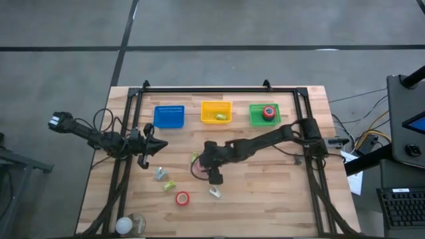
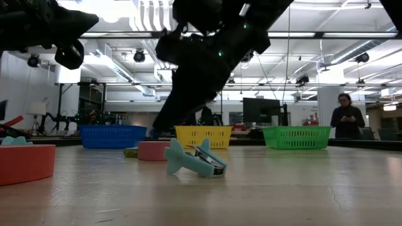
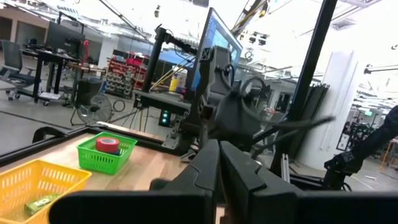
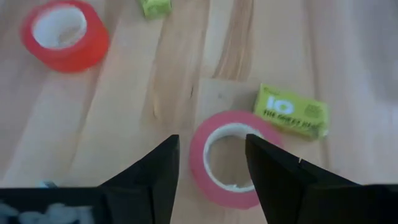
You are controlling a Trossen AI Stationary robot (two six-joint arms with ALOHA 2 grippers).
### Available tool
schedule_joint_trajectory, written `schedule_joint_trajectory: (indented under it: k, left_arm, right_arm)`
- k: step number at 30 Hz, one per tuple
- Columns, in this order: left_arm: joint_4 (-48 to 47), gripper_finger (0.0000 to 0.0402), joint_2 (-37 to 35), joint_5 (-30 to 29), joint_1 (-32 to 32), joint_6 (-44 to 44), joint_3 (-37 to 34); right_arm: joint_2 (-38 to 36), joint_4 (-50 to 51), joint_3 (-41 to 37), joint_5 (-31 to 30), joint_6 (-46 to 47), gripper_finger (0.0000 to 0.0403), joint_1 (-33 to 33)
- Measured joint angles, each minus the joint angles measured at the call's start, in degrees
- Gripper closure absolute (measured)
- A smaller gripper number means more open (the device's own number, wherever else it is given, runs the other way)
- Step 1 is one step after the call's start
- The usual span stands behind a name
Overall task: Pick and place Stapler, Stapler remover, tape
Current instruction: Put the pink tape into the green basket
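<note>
Wooden planks of the surface (image 4: 124, 93) fill my right wrist feed, where the right gripper (image 4: 211, 165) hangs with its fingers (image 4: 158, 171) spread apart over a red tape roll (image 4: 227, 158) lying flat, its pale hole in the gap between them and a green staple box (image 4: 292, 111) just beside it. A second tape roll (image 4: 64, 34) lies well apart from those fingers, and a third sits in the green basket (image 1: 255, 116). My left gripper (image 1: 147, 147) waits near the blue basket (image 1: 169, 116), fingers pressed together.
</note>
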State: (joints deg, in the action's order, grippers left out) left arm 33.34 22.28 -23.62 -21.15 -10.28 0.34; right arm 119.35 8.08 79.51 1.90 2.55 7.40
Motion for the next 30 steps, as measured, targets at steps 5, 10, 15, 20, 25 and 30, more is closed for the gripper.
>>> schedule_joint_trajectory:
  k: [5, 10, 15, 20, 25, 30]
  left_arm:
    - [0.0, 0.0381, 0.0, 0.0, 0.0, 0.0, 0.0]
    - [0.0, 0.0383, 0.0, 0.0, 0.0, 0.0, 0.0]
    - [0.0, 0.0380, 0.0, 0.0, 0.0, 0.0, 0.0]
    - [0.0, 0.0383, 0.0, 0.0, 0.0, 0.0, 0.0]
    - [0.0, 0.0380, 0.0, 0.0, 0.0, 0.0, 0.0]
    - [0.0, 0.0383, 0.0, 0.0, 0.0, 0.0, 0.0]
  right_arm:
    - [2.6, 0.2, 0.7, 1.2, 0.0, 0.0226, 0.2]
    - [3.5, 1.0, 0.8, 1.2, -1.2, 0.0232, 0.2]
    - [3.1, 1.6, 0.8, -0.4, -1.2, 0.0266, 0.4]
    - [2.8, 3.3, 0.7, -0.5, -1.1, 0.0323, 0.3]
    - [2.3, 4.3, 0.7, -0.5, -1.1, 0.0369, 0.3]
    - [0.2, 7.3, 0.5, -0.6, -0.4, 0.0368, 0.3]
